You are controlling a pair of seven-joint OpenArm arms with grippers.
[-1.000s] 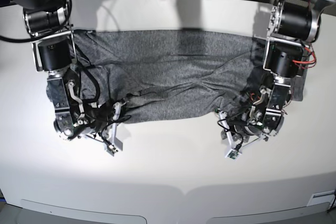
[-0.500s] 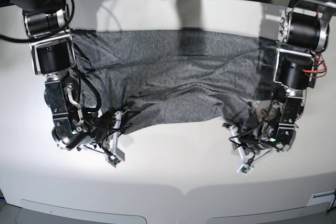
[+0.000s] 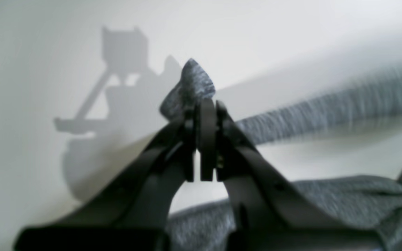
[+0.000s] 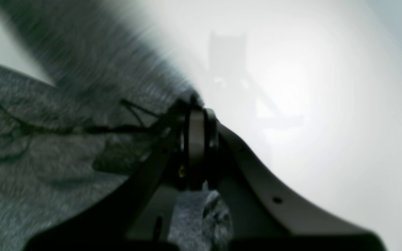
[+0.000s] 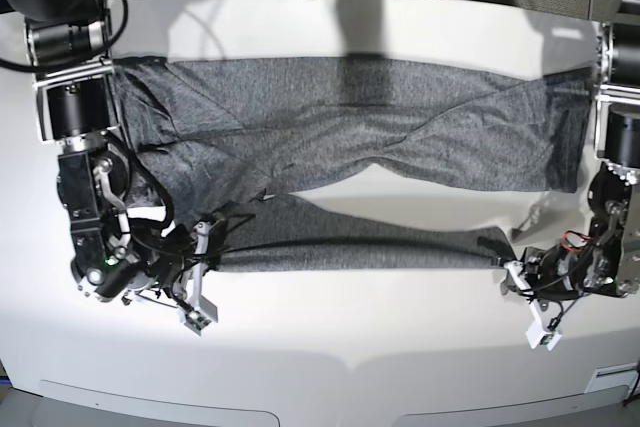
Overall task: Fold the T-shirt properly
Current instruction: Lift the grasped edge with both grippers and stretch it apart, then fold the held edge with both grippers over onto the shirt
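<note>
A: Base view. What do I have on the table (image 5: 330, 347)?

B: From my console I see the T-shirt (image 5: 340, 122), heather-grey knit, spread across the white table from one arm to the other. Its upper part lies as a wide wrinkled band. Its lower edge is drawn out into a narrower strip (image 5: 350, 242) running between the two grippers, with a bare wedge of table showing between strip and band right of centre.

A: Left wrist view. State of the left gripper (image 3: 202, 104)?

B: Jaws pressed together on a fold of the shirt; a small grey peak of fabric pokes out just above the tips. From there a blurred run of cloth leads off to the right, and more wrinkled fabric lies below. The gripper's shadow falls on the table behind it.

A: Right wrist view. And the right gripper (image 4: 195, 111)?

B: Jaws likewise pinched on the shirt. Fabric fills the left of that view, and a grey wad sits between the finger bases. In the base view, I find this gripper (image 5: 205, 242) at the strip's left end and the left gripper (image 5: 512, 265) at its right end.
</note>
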